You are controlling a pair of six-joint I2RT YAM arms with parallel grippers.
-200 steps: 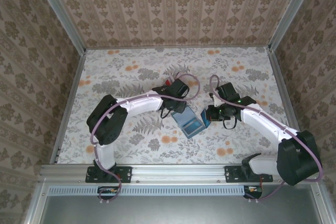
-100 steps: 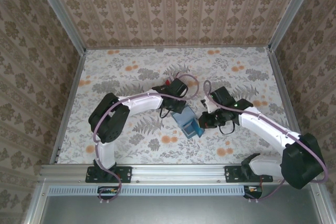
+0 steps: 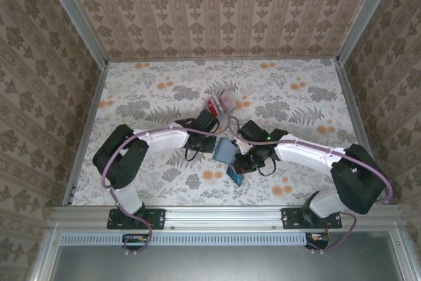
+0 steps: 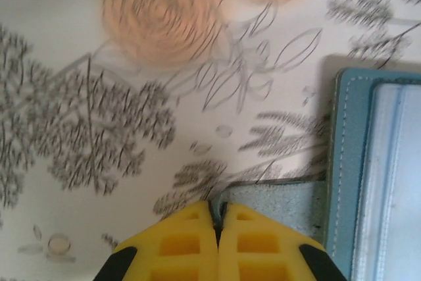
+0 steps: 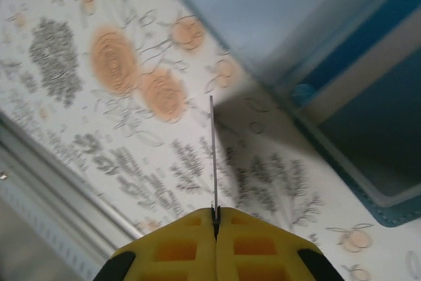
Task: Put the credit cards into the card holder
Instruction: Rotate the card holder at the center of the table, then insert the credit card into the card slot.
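Credit card [image 5: 213,156] edge-on in pinched right jaws (left jaws clamped on card holder [image 4: 339,162] flap)

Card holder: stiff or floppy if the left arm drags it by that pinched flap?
Probably floppy: the card holder looks like soft stitched material, and the thin flap in the left gripper may bend before the body follows. Likely light, since it lies flat and thin, so it should slide across the table. Tipping seems unlikely.

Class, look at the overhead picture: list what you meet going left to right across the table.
Left arm's elbow → left arm's wrist → card holder → right arm's wrist → right arm's elbow. The cards, farther back, overlap the middle ones, so omitted.
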